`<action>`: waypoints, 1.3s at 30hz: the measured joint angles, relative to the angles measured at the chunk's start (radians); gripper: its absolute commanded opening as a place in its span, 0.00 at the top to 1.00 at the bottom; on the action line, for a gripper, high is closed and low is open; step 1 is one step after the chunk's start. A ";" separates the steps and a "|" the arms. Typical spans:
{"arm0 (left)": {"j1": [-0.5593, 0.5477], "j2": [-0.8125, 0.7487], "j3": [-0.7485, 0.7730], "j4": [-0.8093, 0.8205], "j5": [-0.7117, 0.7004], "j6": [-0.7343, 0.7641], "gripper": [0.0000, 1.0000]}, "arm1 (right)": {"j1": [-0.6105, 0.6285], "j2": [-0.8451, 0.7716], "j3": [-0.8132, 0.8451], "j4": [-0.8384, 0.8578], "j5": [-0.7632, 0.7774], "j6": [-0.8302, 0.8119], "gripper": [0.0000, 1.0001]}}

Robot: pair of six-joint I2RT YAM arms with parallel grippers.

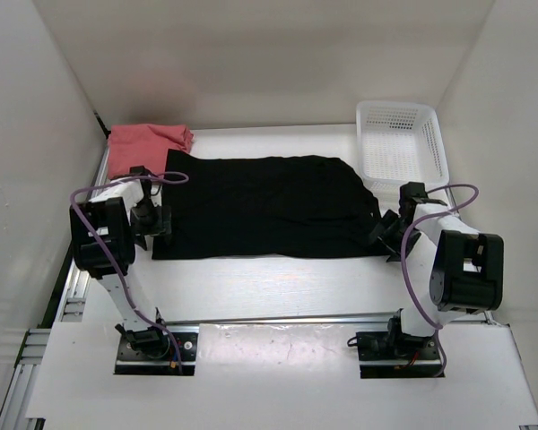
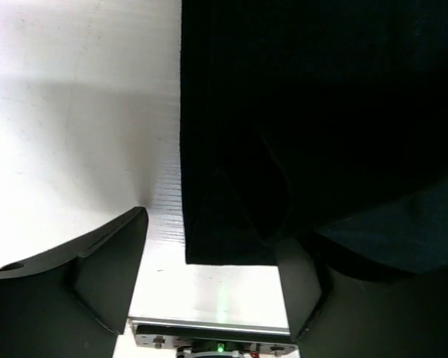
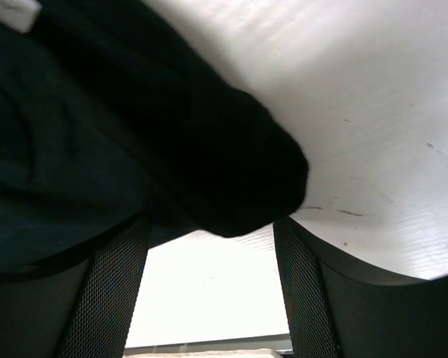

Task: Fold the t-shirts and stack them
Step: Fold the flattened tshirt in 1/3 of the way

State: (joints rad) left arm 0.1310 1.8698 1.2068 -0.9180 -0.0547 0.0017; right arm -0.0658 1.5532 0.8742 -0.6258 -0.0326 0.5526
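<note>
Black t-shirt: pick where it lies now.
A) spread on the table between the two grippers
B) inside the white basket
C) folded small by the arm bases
A: the black t-shirt lies spread across the table, the left gripper at one end and the right gripper at the other.

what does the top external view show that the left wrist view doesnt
Only top external: the salmon pink t-shirt bunched at the far left corner, the white perforated basket at the far right, the right gripper at the black t-shirt's right end, and that shirt's whole spread-out shape. Only left wrist: a close look at the shirt's near left corner, with a fold in it, lying between the left gripper's open fingers, not pinched. Both: the black t-shirt, the white table and the left gripper.
</note>
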 measured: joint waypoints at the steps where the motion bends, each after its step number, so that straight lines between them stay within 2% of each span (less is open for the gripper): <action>1: 0.003 0.001 0.000 -0.001 0.009 -0.001 0.27 | 0.000 0.000 -0.003 -0.001 0.008 0.003 0.30; 4: -0.002 0.005 0.003 0.000 0.036 -0.003 0.49 | 0.000 -0.001 -0.009 -0.005 0.037 0.016 0.30; 5: -0.008 0.008 0.006 0.000 0.042 -0.006 0.69 | 0.000 -0.003 -0.013 -0.005 0.045 0.018 0.30; 7: -0.019 0.013 0.010 -0.001 0.063 -0.008 0.89 | 0.000 -0.012 -0.025 -0.005 0.054 0.027 0.28; 12: -0.030 0.019 0.017 -0.005 0.060 -0.002 0.89 | -0.004 -0.014 -0.034 0.000 0.055 0.052 0.29; 15: -0.030 0.018 0.016 -0.005 0.055 -0.003 0.89 | -0.018 0.028 0.004 0.002 0.049 0.077 0.48; 16: -0.031 0.015 0.014 -0.003 0.045 -0.004 0.89 | -0.025 0.046 0.020 0.002 0.043 0.086 0.70; 17: -0.034 0.011 0.009 0.000 0.035 -0.005 0.89 | -0.032 0.064 0.032 0.012 0.037 0.100 0.87; 18: -0.035 0.004 0.001 0.007 0.026 -0.006 0.89 | -0.035 0.081 0.042 0.020 0.025 0.111 0.99; 23: 0.000 -0.064 -0.082 0.018 -0.049 -0.010 0.89 | -0.046 0.090 0.040 0.047 -0.019 0.138 0.99; 25: 0.013 -0.093 -0.112 0.008 -0.072 -0.010 0.89 | -0.048 0.042 -0.008 0.059 -0.035 0.140 0.99; 27: 0.024 -0.141 -0.141 -0.020 -0.102 -0.010 0.89 | -0.050 -0.051 -0.089 0.029 -0.044 0.141 0.99; 33: 0.066 -0.296 -0.223 -0.110 -0.193 -0.010 0.89 | -0.052 -0.409 -0.257 -0.197 -0.048 0.180 0.99; 34: 0.072 -0.316 -0.241 -0.122 -0.203 -0.010 0.84 | -0.052 -0.467 -0.266 -0.235 -0.045 0.195 0.94; 35: 0.075 -0.333 -0.258 -0.134 -0.213 -0.010 0.79 | -0.052 -0.515 -0.272 -0.267 -0.042 0.208 0.83; 36: 0.079 -0.353 -0.279 -0.140 -0.227 -0.010 0.70 | -0.053 -0.570 -0.281 -0.297 -0.041 0.227 0.71; 37: 0.081 -0.364 -0.294 -0.149 -0.240 -0.006 0.57 | -0.053 -0.608 -0.290 -0.320 -0.037 0.244 0.50; 39: 0.087 -0.379 -0.319 -0.156 -0.283 0.002 0.33 | -0.056 -0.663 -0.309 -0.370 -0.016 0.266 0.41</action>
State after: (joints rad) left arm 0.2176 1.4906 0.8875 -1.0737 -0.3378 0.0036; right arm -0.1219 0.8906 0.5655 -0.9962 -0.0490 0.8185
